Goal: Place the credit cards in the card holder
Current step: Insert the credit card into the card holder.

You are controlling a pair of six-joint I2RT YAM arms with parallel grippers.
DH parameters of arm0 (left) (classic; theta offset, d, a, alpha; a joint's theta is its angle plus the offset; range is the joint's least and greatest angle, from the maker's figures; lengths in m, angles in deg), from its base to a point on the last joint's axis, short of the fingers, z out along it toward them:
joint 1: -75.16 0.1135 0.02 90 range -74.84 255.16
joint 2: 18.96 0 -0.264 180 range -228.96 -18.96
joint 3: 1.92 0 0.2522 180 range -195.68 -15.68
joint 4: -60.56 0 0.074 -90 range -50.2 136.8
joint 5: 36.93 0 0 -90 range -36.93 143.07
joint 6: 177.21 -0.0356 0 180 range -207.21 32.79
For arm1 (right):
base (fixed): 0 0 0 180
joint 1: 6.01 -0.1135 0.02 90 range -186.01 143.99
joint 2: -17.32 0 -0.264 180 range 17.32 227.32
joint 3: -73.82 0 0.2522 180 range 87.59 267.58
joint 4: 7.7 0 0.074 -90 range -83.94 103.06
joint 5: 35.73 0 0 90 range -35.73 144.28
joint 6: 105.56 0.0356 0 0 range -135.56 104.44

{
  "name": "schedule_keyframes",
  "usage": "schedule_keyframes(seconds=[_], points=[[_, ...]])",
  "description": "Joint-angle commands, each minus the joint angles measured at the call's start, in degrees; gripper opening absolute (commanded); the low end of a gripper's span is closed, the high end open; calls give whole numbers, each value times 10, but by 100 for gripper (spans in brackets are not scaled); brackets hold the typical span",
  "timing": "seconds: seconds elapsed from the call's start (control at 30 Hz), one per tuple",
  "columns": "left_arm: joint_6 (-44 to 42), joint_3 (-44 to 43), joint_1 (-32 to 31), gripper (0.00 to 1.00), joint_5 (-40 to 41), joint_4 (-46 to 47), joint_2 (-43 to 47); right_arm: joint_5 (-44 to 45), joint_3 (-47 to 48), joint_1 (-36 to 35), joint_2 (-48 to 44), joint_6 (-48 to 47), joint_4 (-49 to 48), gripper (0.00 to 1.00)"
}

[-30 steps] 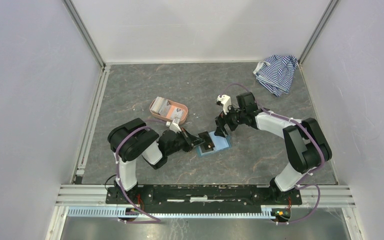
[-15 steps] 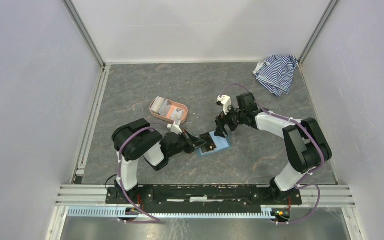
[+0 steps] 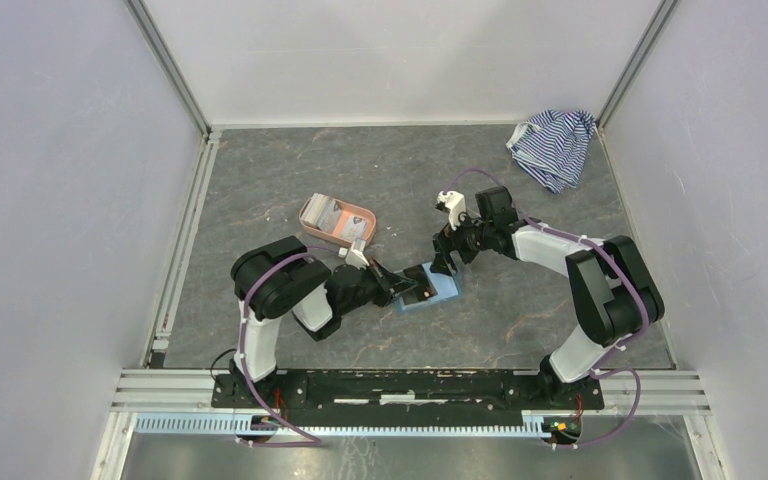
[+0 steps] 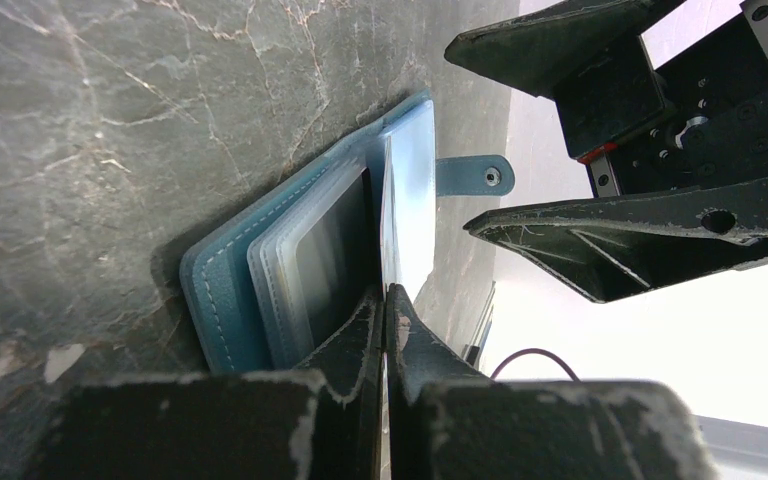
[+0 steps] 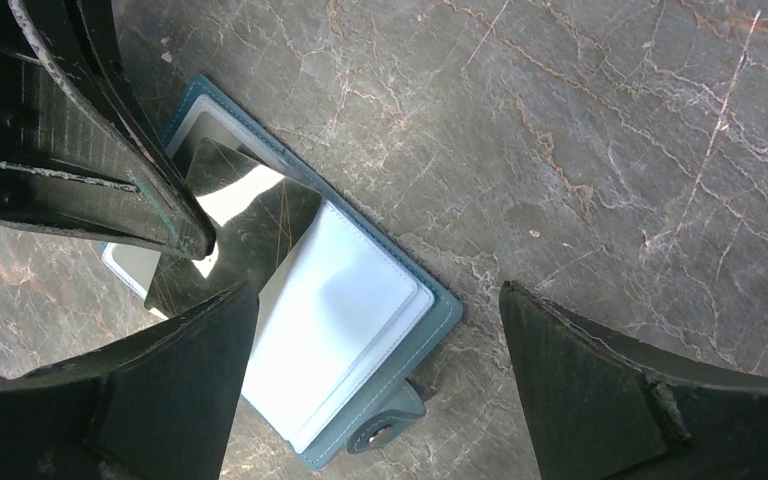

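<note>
The teal card holder lies open on the table, its clear sleeves up and its snap tab at the near corner. My left gripper is shut on a dark glossy credit card, held edge-on with its front end in among the sleeves. My right gripper is open and empty just above the holder's far half, its fingers on either side of the light-blue inside. More whitish credit cards lie in the salmon-pink tray.
The salmon-pink oval tray sits just behind my left gripper. A blue-and-white striped cloth lies in the back right corner. White walls and metal rails bound the table.
My left arm has moved a little to the right, carrying the dark card further into the open holder. My right gripper has stayed almost still.
</note>
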Motion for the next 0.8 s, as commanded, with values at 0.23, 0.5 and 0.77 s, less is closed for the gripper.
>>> schedule_keyframes(seconds=[0.23,0.5,0.77], points=[[26,3,-10,2,14,-19,8,21,2,3,-1,6,-18,98],[22,-6,-10,2,2,-40,16,73,17,0,11,-27,7,96],[23,-12,-10,2,-19,-56,13,84,33,-13,36,-40,29,79]])
